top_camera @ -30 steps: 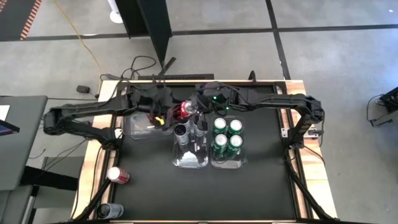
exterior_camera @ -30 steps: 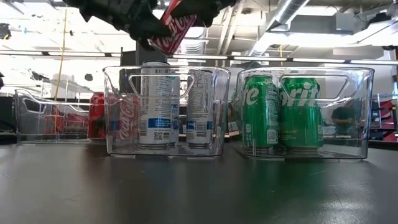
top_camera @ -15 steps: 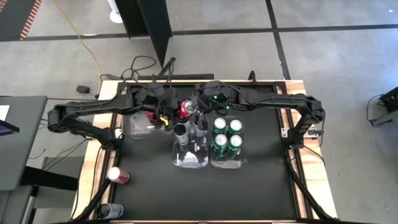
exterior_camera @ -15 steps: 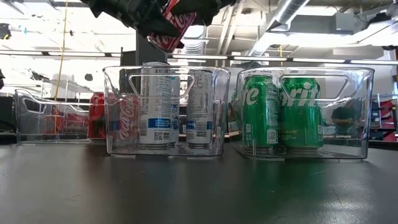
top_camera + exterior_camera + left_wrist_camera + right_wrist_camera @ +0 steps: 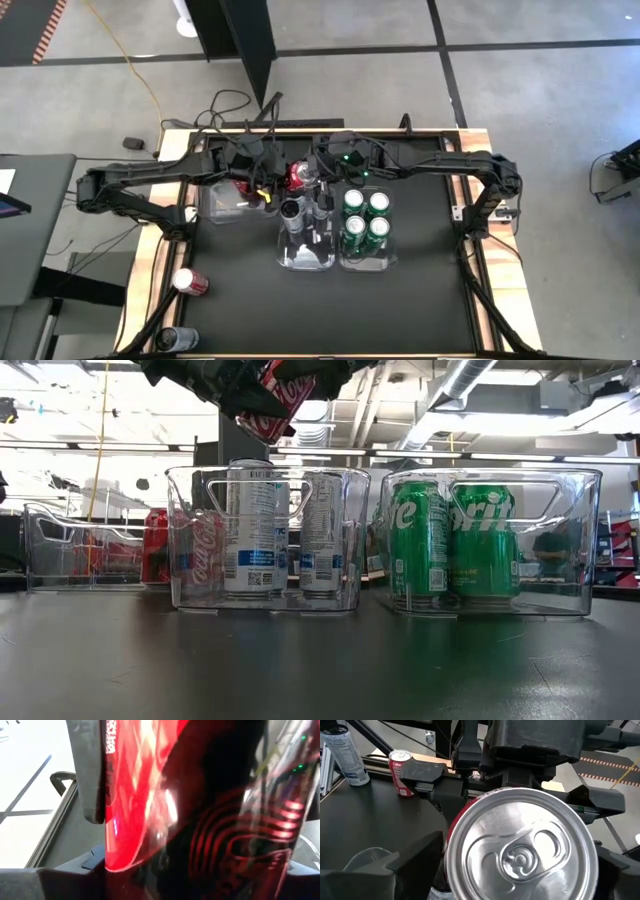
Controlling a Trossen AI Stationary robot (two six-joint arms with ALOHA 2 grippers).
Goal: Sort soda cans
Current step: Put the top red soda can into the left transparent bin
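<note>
Soda cans sit on a black table (image 5: 420, 300) over grey concrete floor (image 5: 540, 110). Near its far edge, three clear plastic bins (image 5: 366, 262) hold them. Left gripper (image 5: 268, 190) pinches a red can (image 5: 297, 176) aloft; right gripper (image 5: 322, 185) spread beside it.

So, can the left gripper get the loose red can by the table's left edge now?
Probably not yet: the left gripper is shut on another red can; the loose red can itself sits unobstructed.

Black matte table top (image 5: 420, 300), light wooden rim. Directly on it: three clear plastic rectangular bins (image 5: 308, 255), side by side; red soda can (image 5: 189, 282) and dark soda can (image 5: 176, 339), standing near left front corner.
</note>
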